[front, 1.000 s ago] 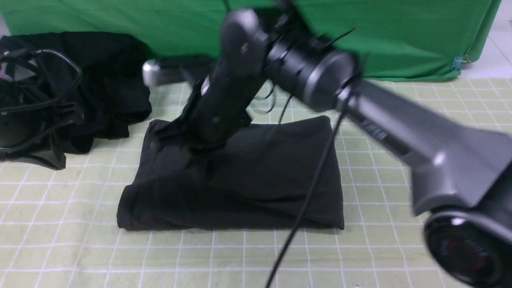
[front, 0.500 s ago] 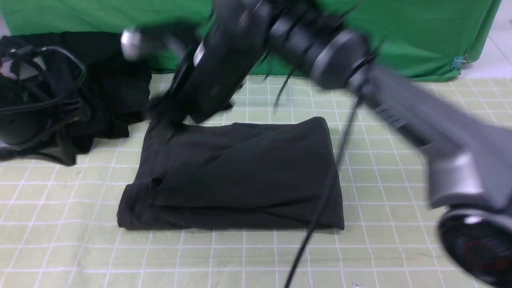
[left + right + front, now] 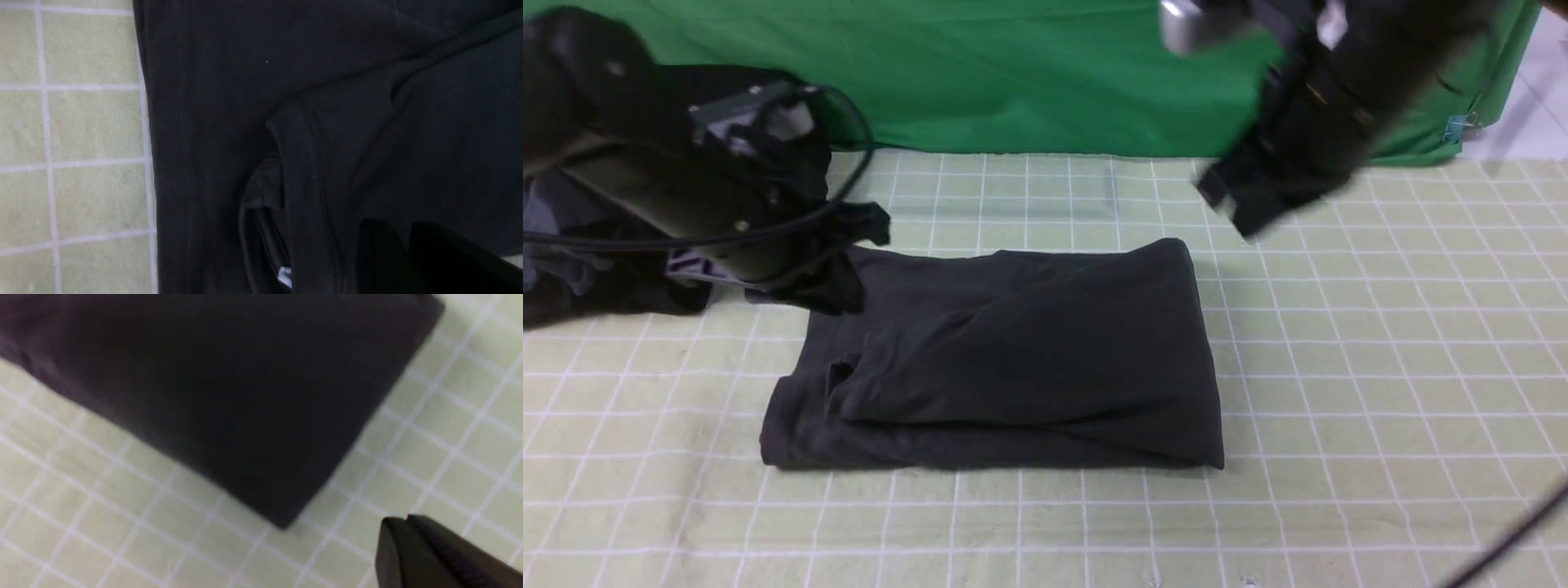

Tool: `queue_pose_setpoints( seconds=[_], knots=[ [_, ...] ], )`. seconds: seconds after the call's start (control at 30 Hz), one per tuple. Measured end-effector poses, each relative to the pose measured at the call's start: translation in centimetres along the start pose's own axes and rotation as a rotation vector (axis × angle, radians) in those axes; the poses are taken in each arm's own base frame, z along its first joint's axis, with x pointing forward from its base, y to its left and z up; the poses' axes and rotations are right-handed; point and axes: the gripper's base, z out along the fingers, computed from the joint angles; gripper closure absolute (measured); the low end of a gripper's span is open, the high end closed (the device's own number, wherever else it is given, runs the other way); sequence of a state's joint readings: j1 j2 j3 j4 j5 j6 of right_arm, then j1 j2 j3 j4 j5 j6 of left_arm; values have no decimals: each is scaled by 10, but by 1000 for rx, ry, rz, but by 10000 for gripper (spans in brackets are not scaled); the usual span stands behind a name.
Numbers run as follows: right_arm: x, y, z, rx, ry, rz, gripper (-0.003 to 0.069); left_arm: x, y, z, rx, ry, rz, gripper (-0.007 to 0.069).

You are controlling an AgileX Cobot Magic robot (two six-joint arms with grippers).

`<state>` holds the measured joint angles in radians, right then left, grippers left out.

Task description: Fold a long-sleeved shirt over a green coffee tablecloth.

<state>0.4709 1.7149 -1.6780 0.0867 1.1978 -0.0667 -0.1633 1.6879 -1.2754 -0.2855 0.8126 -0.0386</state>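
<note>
Front view: green coffee tablecloth [image 3: 1380,367] covers the whole work surface, pale yellow-green with a white grid. A plain bright green backdrop cloth [image 3: 1013,73] hangs behind it, with a small teal clip [image 3: 1462,126] on its right edge. The long-sleeved shirt [image 3: 1013,351] lies mid-table, folded into a thick dark rectangle with layered folds on top, flat on the tablecloth. A dark clothes pile [image 3: 572,294] with grey-blue bits sits at far left, partly hidden by the left arm and its cables. The left gripper [image 3: 858,260] is at the shirt's far-left corner; it is slightly open. The right gripper [image 3: 1225,212] is raised, blurred, beyond the shirt's far-right corner and clear of it. Left wrist view: shirt [image 3: 224,102] fills most of the picture, round collar [image 3: 302,183] with white tag [image 3: 284,275] visible, tablecloth [image 3: 90,122] beside it. The left gripper [image 3: 408,261] is above the fabric, slightly open. Right wrist view: shirt corner [image 3: 204,396] on the tablecloth [image 3: 449,437]. The right gripper [image 3: 402,526] has its tips closed together, holding nothing.
</note>
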Motion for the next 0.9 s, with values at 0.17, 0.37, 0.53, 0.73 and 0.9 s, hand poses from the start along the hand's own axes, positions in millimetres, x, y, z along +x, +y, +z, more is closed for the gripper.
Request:
queue_pose_setpoints(
  seconds=[0.17,0.37,0.53,0.73,0.9],
  knots=[
    [37,-7,-11,18,-37,25,661,-1,8,41,-31,84,-12,294],
    [51,-6,-24,24,-90,25,662,1,15,69,-49,125,-25,222],
    [51,-6,-25,24,-101,25,662,-1,15,76,-39,103,-43,302],
    [50,-6,-26,25,-106,25,661,1,15,86,-16,127,-36,559],
    [50,-6,-26,25,-106,25,661,-4,9,69,14,103,13,603]
  ],
)
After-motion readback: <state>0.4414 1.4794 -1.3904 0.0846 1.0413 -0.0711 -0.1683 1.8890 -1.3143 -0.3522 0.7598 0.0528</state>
